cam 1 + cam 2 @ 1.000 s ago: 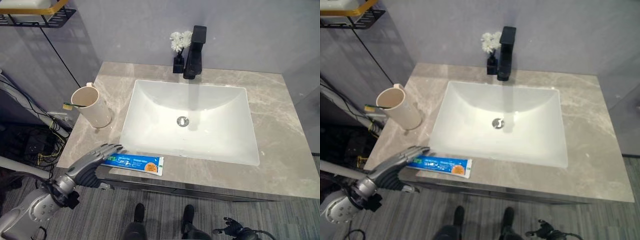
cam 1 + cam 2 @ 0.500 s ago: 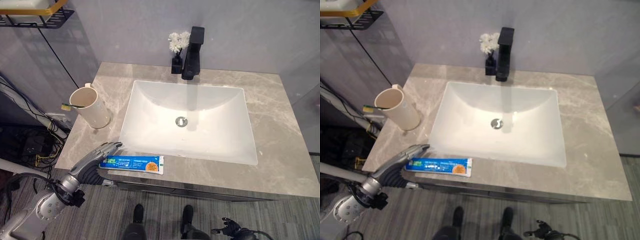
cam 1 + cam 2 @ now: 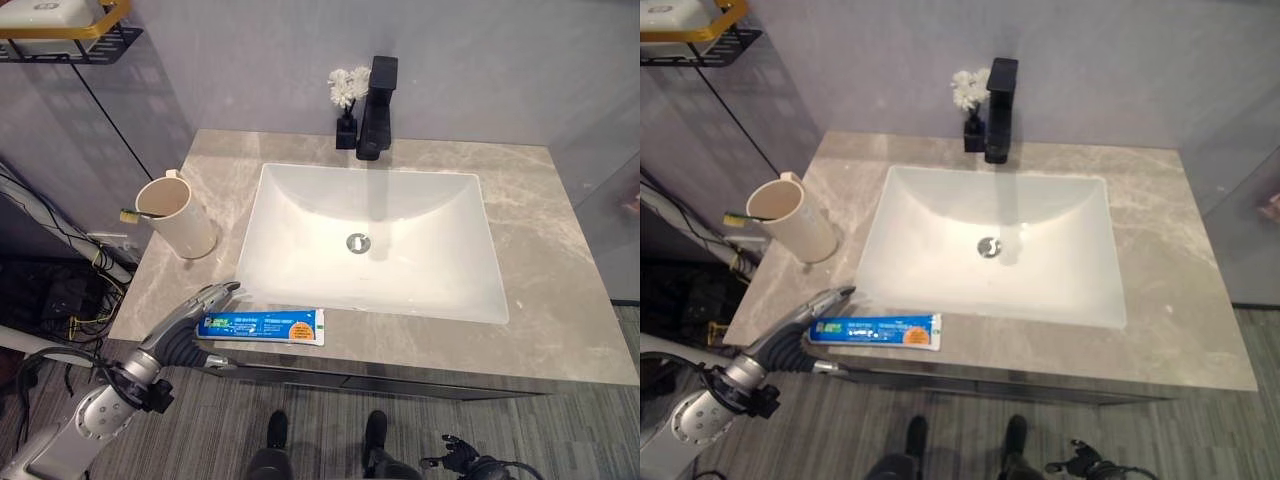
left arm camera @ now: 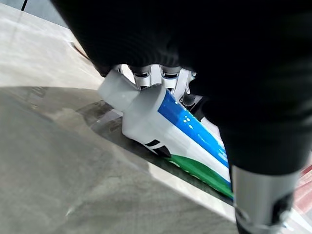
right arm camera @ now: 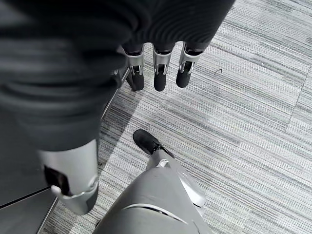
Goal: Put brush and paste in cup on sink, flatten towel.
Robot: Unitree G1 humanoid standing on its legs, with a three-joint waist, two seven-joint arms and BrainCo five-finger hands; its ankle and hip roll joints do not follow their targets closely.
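Note:
A blue and white toothpaste tube [image 3: 262, 326] lies flat along the front edge of the grey marble counter [image 3: 560, 300], cap end to the left. My left hand [image 3: 195, 310] reaches up from below the edge. Its straight fingers [image 4: 168, 80] lie over the cap end of the tube [image 4: 165, 126] and the thumb [image 4: 261, 204] stands apart. A cream cup [image 3: 178, 215] stands on the counter's left side with a toothbrush handle [image 3: 128, 213] poking over its rim. My right hand [image 5: 158, 73] hangs low over the striped floor, fingers relaxed and holding nothing.
A white rectangular basin [image 3: 275, 230] fills the counter's middle. A black faucet [image 3: 377, 100] and a small vase of white flowers [image 3: 345, 95] stand behind it. A wire shelf [image 3: 70, 30] hangs on the wall at upper left.
The whole view has shifted a little. My left hand stays at the tube's cap end with the forearm slightly lower; the tube lies where it was.

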